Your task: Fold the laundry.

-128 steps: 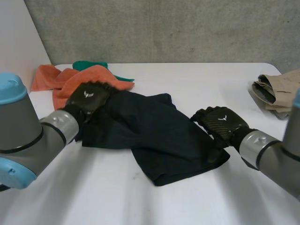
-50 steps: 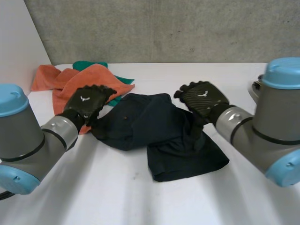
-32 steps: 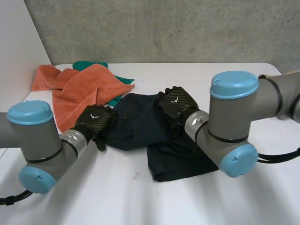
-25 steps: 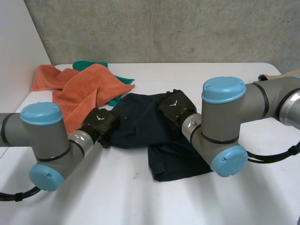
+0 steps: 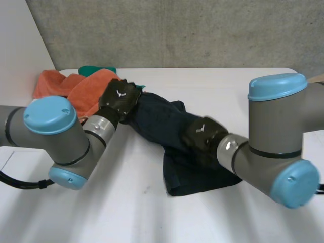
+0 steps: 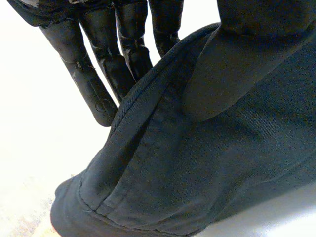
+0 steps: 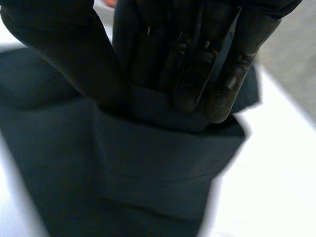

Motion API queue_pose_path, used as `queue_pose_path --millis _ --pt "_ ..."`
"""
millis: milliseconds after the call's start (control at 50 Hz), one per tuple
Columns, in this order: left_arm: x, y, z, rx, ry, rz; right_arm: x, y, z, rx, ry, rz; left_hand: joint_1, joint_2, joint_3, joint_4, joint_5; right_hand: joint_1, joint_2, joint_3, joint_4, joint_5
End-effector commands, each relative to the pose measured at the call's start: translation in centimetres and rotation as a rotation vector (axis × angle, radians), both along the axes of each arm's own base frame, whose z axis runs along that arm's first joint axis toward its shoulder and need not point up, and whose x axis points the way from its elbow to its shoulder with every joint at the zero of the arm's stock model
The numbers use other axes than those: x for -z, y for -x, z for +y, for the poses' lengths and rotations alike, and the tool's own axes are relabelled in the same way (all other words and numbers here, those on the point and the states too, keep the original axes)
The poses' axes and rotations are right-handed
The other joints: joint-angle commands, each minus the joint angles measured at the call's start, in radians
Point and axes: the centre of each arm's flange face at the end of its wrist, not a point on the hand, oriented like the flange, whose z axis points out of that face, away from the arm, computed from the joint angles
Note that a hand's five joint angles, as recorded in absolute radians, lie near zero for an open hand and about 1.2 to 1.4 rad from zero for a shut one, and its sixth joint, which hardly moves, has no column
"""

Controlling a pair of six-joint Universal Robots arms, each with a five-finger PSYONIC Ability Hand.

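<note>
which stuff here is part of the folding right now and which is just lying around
In the job:
- dark garment, stretched between both hands
- left hand, fingers pinching one end of it
- right hand, fingers pinching its edge

Lying about for now:
- orange cloth, bunched at the table's far corner
- green cloth, tucked behind the orange one

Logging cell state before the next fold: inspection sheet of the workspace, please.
Surface: white table, nothing spilled.
Job's things: dark garment bunched mid-table, partly doubled over; orange towel and green cloth heaped at the far left corner.
Clutter: beige scrap at the right edge, too little to identify.
Hands: left hand pinches the garment's end by the towel; right hand pinches a fold near its middle.
Cables: nothing seen on the laundry.
Surroundings: grey wall behind.
</note>
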Motion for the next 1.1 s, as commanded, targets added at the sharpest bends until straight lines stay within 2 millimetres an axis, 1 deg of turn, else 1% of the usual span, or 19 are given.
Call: queue_pose_path --millis 20,40,60,120,160,180,220,280,460,500,540,680,720,840,940,1000,1020,1040,1100 --pt "-3.0 0.0 0.2 0.006 0.096 0.057 -1.4 0.3 5.1 -0.147 -0.357 -0.170 0.251 0.203 0.218 0.203 0.251 0.412 0.219 0.213 0.210 0.224" --pt "-3.4 0.0 0.1 0.006 0.118 0.068 -1.9 0.2 5.8 -0.177 -0.402 -0.223 0.251 0.203 0.218 0.203 0.251 0.323 0.130 0.124 0.121 0.135" --pt "-3.5 0.0 0.1 0.006 0.127 0.073 -2.3 0.1 6.1 -0.192 -0.419 -0.248 0.251 0.203 0.218 0.203 0.251 0.157 -0.037 -0.042 -0.046 -0.031" --pt "-4.1 -0.1 -0.3 -0.001 0.159 0.090 -3.3 0.1 6.3 -0.191 -0.443 -0.301 0.251 0.203 0.218 0.203 0.251 -0.532 -0.726 -0.731 -0.735 -0.720" --pt "-4.3 -0.2 -0.5 -0.003 0.168 0.092 -4.2 0.2 6.2 -0.178 -0.427 -0.322 0.251 0.203 0.218 0.203 0.251 -0.535 -0.729 -0.734 -0.737 -0.723" --pt "-4.3 -0.1 -0.5 0.000 0.170 0.093 -5.3 0.6 5.9 -0.158 -0.390 -0.344 0.251 0.203 0.218 0.203 0.251 -0.544 -0.737 -0.743 -0.746 -0.732" --pt "-4.3 -0.1 -0.5 0.000 0.173 0.094 -5.9 1.3 4.9 -0.111 -0.352 -0.353 0.251 0.203 0.218 0.203 0.251 -0.550 -0.743 -0.749 -0.752 -0.738" --pt "-4.4 -0.3 -0.6 -0.002 0.170 0.097 -6.5 3.4 1.8 0.007 -0.300 -0.363 0.251 0.203 0.218 0.203 0.251 -0.532 -0.726 -0.731 -0.734 -0.720" --pt "-5.6 -0.2 -0.2 0.055 0.148 0.169 -8.7 7.5 -3.7 0.146 -0.151 -0.383 0.251 0.203 0.218 0.203 0.251 -0.561 -0.755 -0.760 -0.764 -0.749" --pt "-6.2 -0.1 0.1 0.082 0.149 0.188 -9.5 8.4 -5.0 0.167 -0.104 -0.385 0.251 0.203 0.218 0.203 0.251 -0.657 -0.851 -0.857 -0.860 -0.846" --pt "-6.7 0.0 0.4 0.098 0.155 0.199 -9.5 8.6 -5.9 0.171 -0.085 -0.381 0.251 0.203 0.218 0.203 0.251 -0.784 -0.977 -0.983 -0.986 -0.972" --pt "-7.5 -0.1 1.0 0.113 0.165 0.208 -6.3 7.9 -9.9 0.181 -0.096 -0.355 0.251 0.203 0.218 0.203 0.251 -0.809 -1.003 -1.009 -1.012 -0.998" --pt "-7.4 -0.1 1.1 0.113 0.163 0.206 -5.7 7.7 -10.5 0.179 -0.100 -0.356 0.251 0.203 0.218 0.203 0.251 -0.809 -1.003 -1.009 -1.012 -0.998" --pt "-6.7 -0.3 1.4 0.116 0.140 0.196 -3.9 6.9 -13.9 0.228 -0.024 -0.362 0.251 0.203 0.218 0.203 0.251 -0.809 -1.003 -1.009 -1.012 -0.998" --pt "-7.9 -0.2 2.3 0.183 0.166 0.196 -1.5 4.2 -14.0 0.154 -0.028 -0.363 0.251 0.203 0.218 0.203 0.251 -0.809 -1.003 -1.009 -1.012 -0.998" --pt "-8.5 0.2 3.1 0.246 0.173 0.198 0.1 2.0 -13.8 0.070 -0.040 -0.383 0.251 0.203 0.218 0.203 0.251 -0.809 -1.003 -1.009 -1.012 -0.998" --pt "-8.7 0.3 3.3 0.260 0.177 0.200 0.4 1.3 -13.5 0.045 -0.047 -0.389 0.251 0.203 0.218 0.203 0.251 -0.809 -1.003 -1.009 -1.012 -0.998" --pt "-9.1 0.4 3.6 0.278 0.187 0.205 1.2 -0.1 -12.6 -0.013 -0.073 -0.393 0.251 0.203 0.218 0.203 0.251 -0.809 -1.003 -1.009 -1.012 -0.998" --pt "-9.7 0.4 3.7 0.287 0.195 0.215 2.1 -2.2 -10.7 -0.104 -0.125 -0.405 0.251 0.203 0.218 0.203 0.251 -0.809 -1.003 -1.009 -1.012 -0.998"
